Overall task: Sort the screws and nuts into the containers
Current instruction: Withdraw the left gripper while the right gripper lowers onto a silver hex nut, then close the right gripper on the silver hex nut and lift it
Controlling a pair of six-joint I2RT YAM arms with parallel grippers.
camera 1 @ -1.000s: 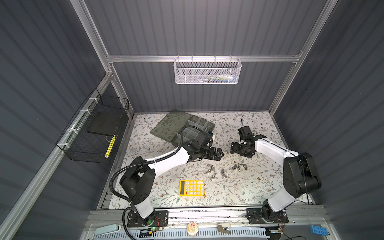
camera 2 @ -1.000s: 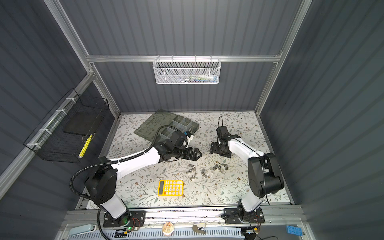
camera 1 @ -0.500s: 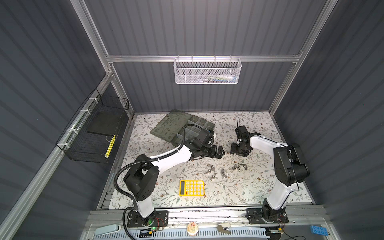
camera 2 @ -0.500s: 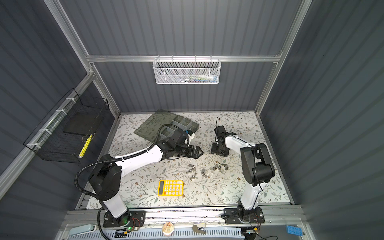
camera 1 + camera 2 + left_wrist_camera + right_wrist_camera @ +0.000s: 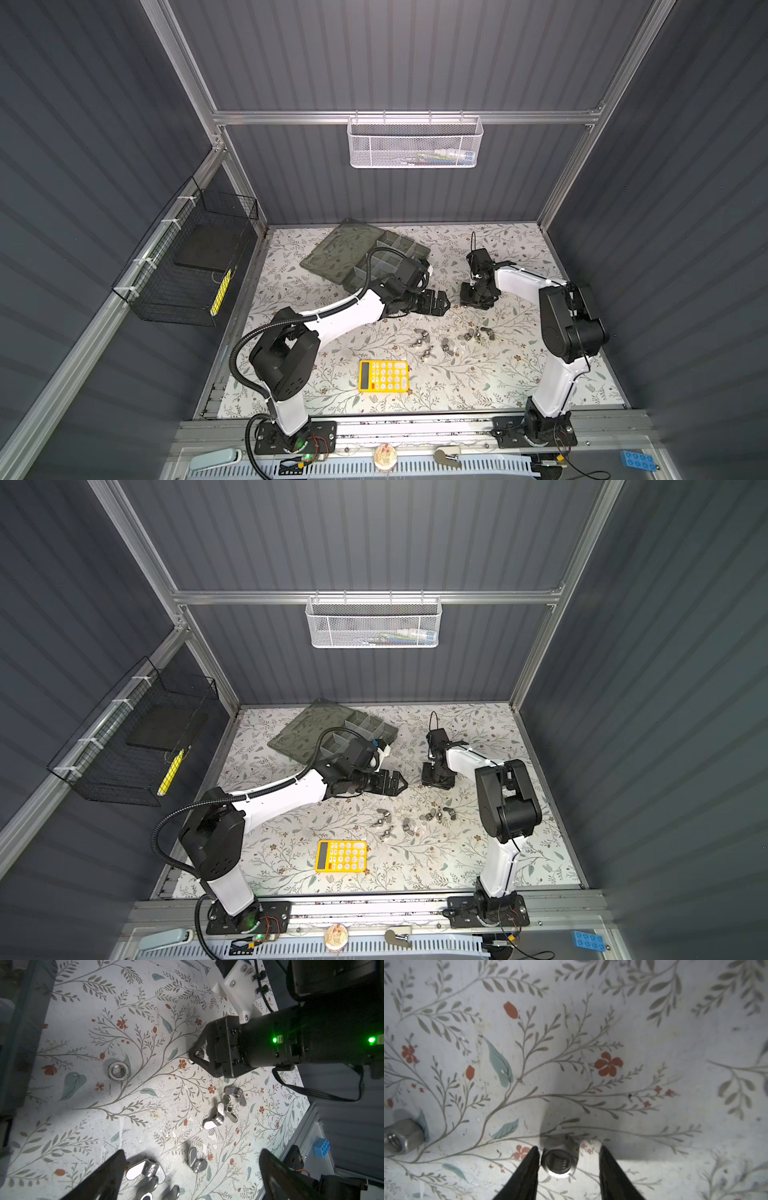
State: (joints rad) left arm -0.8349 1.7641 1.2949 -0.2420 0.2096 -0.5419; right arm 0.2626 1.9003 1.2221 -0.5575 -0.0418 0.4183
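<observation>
A silver hex nut (image 5: 559,1162) lies on the floral mat between the fingers of my right gripper (image 5: 569,1148). One finger touches it and the other stands apart, so the gripper is open. A second hex nut (image 5: 118,1069) lies nearby. Several silver wing nuts (image 5: 446,343) are scattered mid-table. My left gripper (image 5: 192,1152) hovers wide open over some of them, holding nothing. In both top views the two grippers (image 5: 442,302) (image 5: 478,300) nearly face each other. The containers (image 5: 395,253) are compartments of the open organiser box at the back. I cannot make out any screws.
The box's flat lid (image 5: 340,251) lies open towards the back left. A yellow calculator (image 5: 383,376) sits near the front edge. A white mesh basket (image 5: 415,143) hangs on the back wall and a black wire basket (image 5: 187,266) on the left wall.
My right gripper has come down over the hex nut and its jaws have narrowed around it. The right arm's elbow has swung inwards. My left gripper has edged right, still wide open.
</observation>
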